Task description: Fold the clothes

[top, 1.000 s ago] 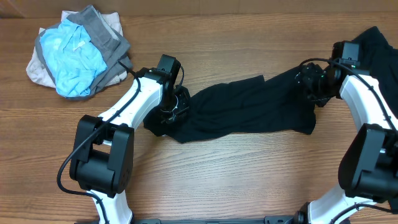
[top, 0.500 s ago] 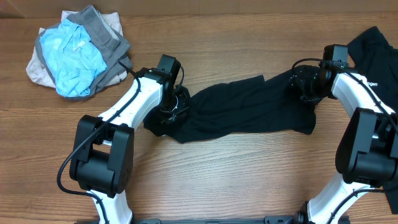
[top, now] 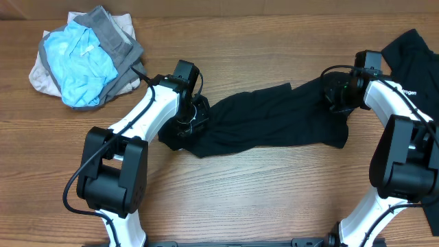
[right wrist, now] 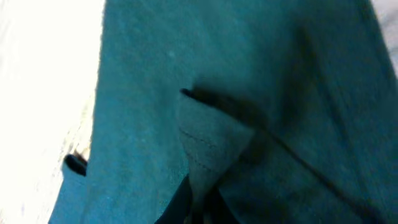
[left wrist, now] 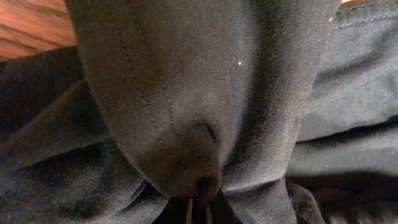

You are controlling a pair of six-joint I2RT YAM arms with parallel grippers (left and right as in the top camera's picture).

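On table middle: black garment stretched in long crumpled band between both arms. Its left end clamped by left gripper, fold of cloth bunched tight in jaws in left wrist view. Its right end pinched by right gripper, jaws clenched on ridge of fabric. Far left: light-blue, grey, beige bundle. Right edge: lettered dark shirt

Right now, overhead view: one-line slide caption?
The black garment lies stretched across the table, left gripper and right gripper each shut on one end.
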